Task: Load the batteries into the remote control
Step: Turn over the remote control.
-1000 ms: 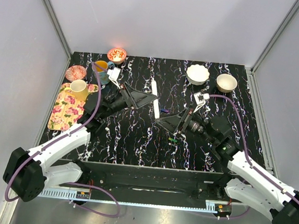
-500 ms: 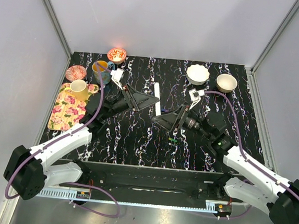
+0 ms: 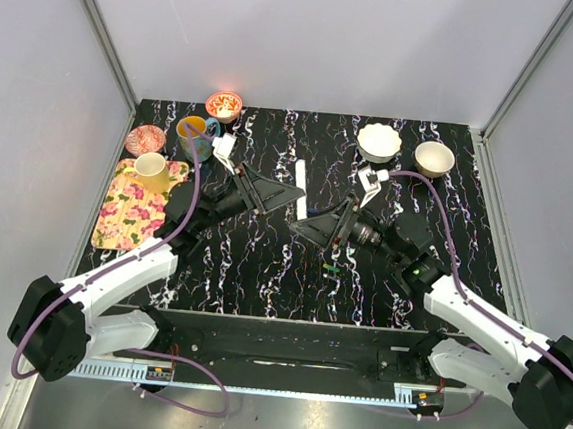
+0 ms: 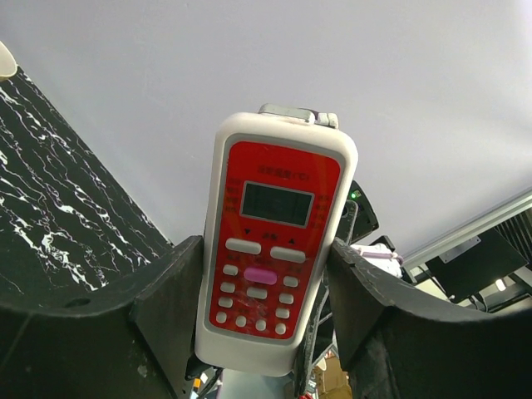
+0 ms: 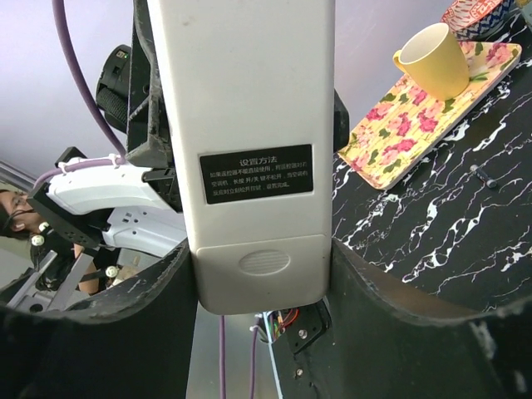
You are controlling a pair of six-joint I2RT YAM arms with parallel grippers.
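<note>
The remote control [image 3: 300,181] is held off the table between both arms. In the left wrist view its red button face [image 4: 270,241] stands upright, with my left gripper [image 4: 266,259] shut on its lower sides. The right wrist view shows its plain white back [image 5: 249,125] with a black label and a closed battery cover [image 5: 264,270]. My right gripper [image 5: 259,264] has both fingers against that lower end. A small dark and green piece [image 3: 332,270] lies on the table below the grippers; I cannot tell whether it is a battery.
A floral tray [image 3: 115,222] with a yellow mug [image 3: 151,168] sits at the left. Patterned bowls [image 3: 224,104] [image 3: 145,139] and a cup [image 3: 193,131] stand at the back left. Two pale bowls [image 3: 379,140] [image 3: 434,157] stand at the back right.
My right gripper has moved left up to the remote control and its jaws have come in onto the lower end. The left gripper keeps its hold.
</note>
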